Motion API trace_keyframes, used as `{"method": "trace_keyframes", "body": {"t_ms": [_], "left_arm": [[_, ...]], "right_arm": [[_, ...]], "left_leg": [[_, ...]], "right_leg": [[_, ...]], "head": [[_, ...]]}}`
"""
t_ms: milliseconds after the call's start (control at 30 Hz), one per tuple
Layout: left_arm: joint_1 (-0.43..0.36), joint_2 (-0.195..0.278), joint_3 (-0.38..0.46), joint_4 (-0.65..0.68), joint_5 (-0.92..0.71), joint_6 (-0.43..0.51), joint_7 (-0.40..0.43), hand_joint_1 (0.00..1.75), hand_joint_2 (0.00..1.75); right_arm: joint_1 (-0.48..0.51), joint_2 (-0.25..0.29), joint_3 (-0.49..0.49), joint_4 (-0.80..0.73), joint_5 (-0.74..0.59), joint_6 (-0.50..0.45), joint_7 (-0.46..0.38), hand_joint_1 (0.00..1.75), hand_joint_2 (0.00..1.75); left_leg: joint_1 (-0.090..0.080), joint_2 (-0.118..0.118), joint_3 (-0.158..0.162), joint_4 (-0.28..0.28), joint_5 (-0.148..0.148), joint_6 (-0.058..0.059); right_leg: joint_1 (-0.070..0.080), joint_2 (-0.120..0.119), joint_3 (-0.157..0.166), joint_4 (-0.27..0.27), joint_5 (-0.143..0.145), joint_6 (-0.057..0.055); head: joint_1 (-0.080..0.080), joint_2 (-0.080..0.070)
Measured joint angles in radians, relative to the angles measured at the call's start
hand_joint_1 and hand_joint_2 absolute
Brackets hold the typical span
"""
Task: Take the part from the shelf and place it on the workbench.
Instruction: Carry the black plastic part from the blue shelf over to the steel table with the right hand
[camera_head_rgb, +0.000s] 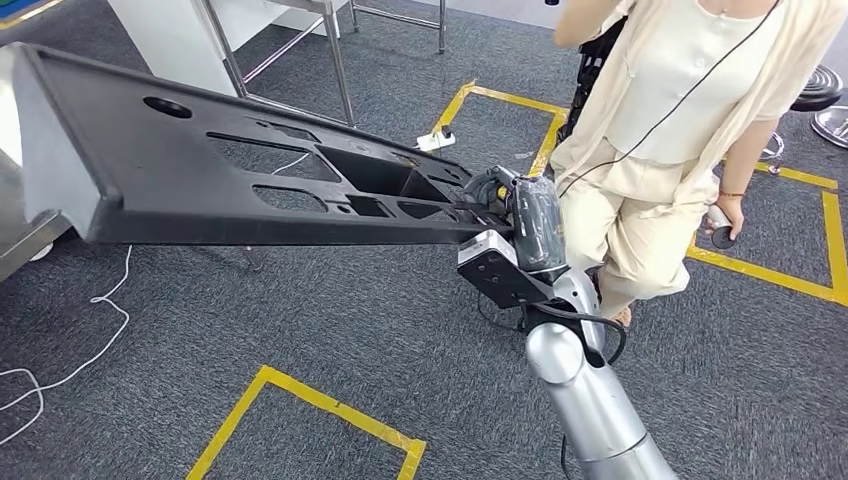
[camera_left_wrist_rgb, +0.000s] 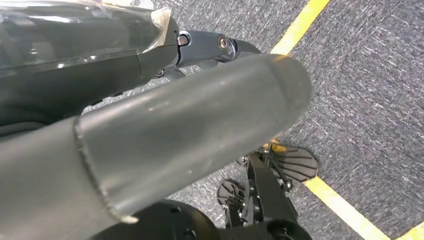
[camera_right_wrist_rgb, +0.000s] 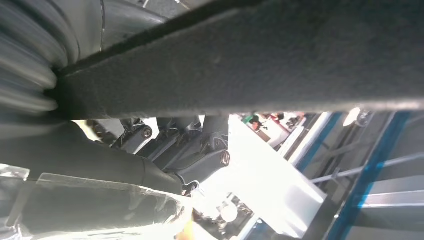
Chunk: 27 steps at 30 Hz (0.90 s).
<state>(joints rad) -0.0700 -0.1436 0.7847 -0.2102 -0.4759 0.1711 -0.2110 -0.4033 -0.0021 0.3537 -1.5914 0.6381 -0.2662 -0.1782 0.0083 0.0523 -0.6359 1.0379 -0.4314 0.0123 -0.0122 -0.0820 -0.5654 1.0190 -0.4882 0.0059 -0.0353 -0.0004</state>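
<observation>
Part (camera_head_rgb: 230, 170), a long black panel with cut-outs, hangs in the air above the carpet (camera_head_rgb: 330, 330), gripped at one end by the right hand (camera_head_rgb: 505, 205), its far end reaching well out to the left. Held so far from its middle, it could sag, twist or slip in the fingers (camera_right_wrist_rgb: 200, 155). Any turn would swing the far end wide toward the metal frame (camera_head_rgb: 335, 50), and a person (camera_head_rgb: 680, 130) sits just beside the arm. The left hand (camera_left_wrist_rgb: 150, 150) hangs over the floor; its fingers are open.

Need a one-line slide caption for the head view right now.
Right hand grips one end of the long black part, carrying it above grey carpet beside a seated person.
</observation>
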Motion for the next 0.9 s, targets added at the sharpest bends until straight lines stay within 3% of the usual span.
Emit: {"method": "trace_keyframes", "body": {"t_ms": [33,100,167,267,333,367,433,467,500,567,600,667,733,800,833,867,900], "left_arm": [[0.000,0.000,0.000,0.000,0.000,0.000,-0.001,0.00,0.00],[0.000,0.001,0.000,0.000,0.002,0.001,-0.004,0.00,0.00],[0.000,0.002,0.002,0.000,0.005,0.004,-0.004,0.00,0.00],[-0.004,0.002,0.007,0.000,0.014,0.012,0.000,0.00,0.00],[-0.005,0.001,0.012,0.000,0.015,0.025,0.010,0.00,0.00],[-0.004,0.001,0.015,0.000,0.015,0.030,0.016,0.00,0.00],[-0.002,-0.001,0.018,0.000,0.015,0.036,0.023,0.00,0.00],[-0.002,-0.001,0.019,0.000,0.015,0.037,0.024,0.00,0.00],[-0.002,-0.001,0.020,0.000,0.015,0.038,0.024,0.00,0.00],[0.002,-0.001,0.022,0.000,0.015,0.040,0.025,0.00,0.00],[0.005,-0.001,0.022,0.000,0.015,0.040,0.025,0.00,0.00],[0.009,-0.001,0.022,0.000,0.015,0.041,0.026,0.00,0.00],[0.006,-0.001,0.023,0.000,0.015,0.043,0.027,0.00,0.00],[0.003,-0.002,0.023,0.000,0.016,0.047,0.028,0.00,0.00],[0.003,-0.002,0.023,0.000,0.017,0.048,0.028,0.00,0.00],[0.004,-0.002,0.024,0.000,0.018,0.049,0.028,0.00,0.00],[0.004,-0.002,0.026,0.000,0.020,0.050,0.028,0.00,0.00]], "right_arm": [[-0.005,0.002,0.000,0.002,0.000,0.002,0.000,1.75,1.75],[-0.015,0.007,0.000,0.008,-0.001,0.011,0.001,1.75,1.75],[-0.032,0.012,0.001,0.015,-0.005,0.024,0.003,1.75,1.75],[-0.064,0.013,0.001,0.037,-0.020,0.044,0.003,1.75,1.75],[-0.079,0.013,0.002,0.059,-0.031,0.053,0.000,1.75,1.75],[-0.086,0.015,0.002,0.068,-0.035,0.056,-0.002,1.75,1.75],[-0.104,0.019,0.004,0.084,-0.042,0.059,-0.005,1.75,1.75],[-0.113,0.021,0.006,0.091,-0.044,0.061,-0.006,1.75,1.75],[-0.120,0.023,0.007,0.097,-0.045,0.062,-0.006,1.75,1.75],[-0.128,0.028,0.009,0.108,-0.046,0.063,-0.007,1.75,1.75],[-0.129,0.031,0.011,0.111,-0.046,0.064,-0.007,1.75,1.75],[-0.133,0.038,0.014,0.117,-0.047,0.066,-0.007,1.75,1.75],[-0.139,0.043,0.017,0.122,-0.049,0.067,-0.009,1.75,1.75],[-0.142,0.044,0.020,0.130,-0.054,0.068,-0.012,1.75,1.75],[-0.143,0.044,0.021,0.135,-0.056,0.068,-0.014,1.75,1.75],[-0.145,0.046,0.022,0.140,-0.058,0.068,-0.015,1.75,1.75],[-0.149,0.049,0.024,0.145,-0.060,0.068,-0.016,1.75,1.75]], "left_leg": [[-0.005,0.001,0.005,-0.012,-0.002,0.005],[-0.008,-0.019,0.009,-0.020,0.001,0.019],[-0.005,-0.037,0.024,-0.039,0.011,0.033],[-0.003,-0.067,0.034,-0.049,0.016,0.043],[-0.002,-0.094,0.035,-0.048,0.016,0.043],[-0.002,-0.108,0.036,-0.047,0.015,0.041],[0.001,-0.135,0.034,-0.037,0.009,0.033],[0.001,-0.146,0.030,-0.028,0.004,0.026],[0.000,-0.156,0.025,-0.021,0.000,0.019],[0.000,-0.170,0.015,-0.014,-0.003,0.009],[0.002,-0.171,0.013,-0.013,-0.004,0.007],[0.002,-0.134,0.002,0.014,-0.020,0.000],[0.002,-0.077,-0.043,0.109,-0.069,-0.008],[0.003,-0.057,-0.111,0.233,-0.119,-0.012],[0.003,-0.055,-0.130,0.262,-0.121,-0.011],[0.003,-0.054,-0.129,0.252,-0.105,-0.007],[0.001,-0.051,-0.109,0.208,-0.075,0.000]], "right_leg": [[0.001,-0.007,0.002,-0.001,-0.002,0.005],[0.003,-0.019,0.005,-0.003,-0.006,0.015],[0.003,0.006,-0.005,0.031,-0.026,0.019],[-0.001,0.066,-0.089,0.205,-0.095,0.007],[-0.002,0.075,-0.135,0.275,-0.107,0.014],[-0.003,0.077,-0.131,0.254,-0.089,0.023],[-0.012,0.094,-0.081,0.127,-0.026,0.045],[-0.015,0.106,-0.054,0.068,-0.002,0.049],[-0.016,0.115,-0.037,0.031,0.012,0.046],[-0.011,0.115,-0.029,0.018,0.015,0.030],[-0.012,0.108,-0.030,0.018,0.016,0.023],[-0.014,0.095,-0.026,0.016,0.017,0.010],[-0.011,0.080,-0.022,0.014,0.015,0.001],[-0.005,0.060,-0.021,0.014,0.011,-0.006],[-0.002,0.049,-0.020,0.014,0.009,-0.009],[0.001,0.039,-0.019,0.014,0.007,-0.011],[0.004,0.030,-0.016,0.014,0.006,-0.013]], "head": [[0.001,0.000],[0.000,0.000],[0.003,0.000],[0.008,0.000],[0.010,0.000],[0.011,0.000],[0.012,0.000],[0.014,0.000],[0.014,0.000],[0.014,0.000],[0.013,0.000],[0.010,0.000],[0.005,0.000],[0.002,0.000],[0.002,0.000],[0.001,0.000],[0.002,0.000]]}}
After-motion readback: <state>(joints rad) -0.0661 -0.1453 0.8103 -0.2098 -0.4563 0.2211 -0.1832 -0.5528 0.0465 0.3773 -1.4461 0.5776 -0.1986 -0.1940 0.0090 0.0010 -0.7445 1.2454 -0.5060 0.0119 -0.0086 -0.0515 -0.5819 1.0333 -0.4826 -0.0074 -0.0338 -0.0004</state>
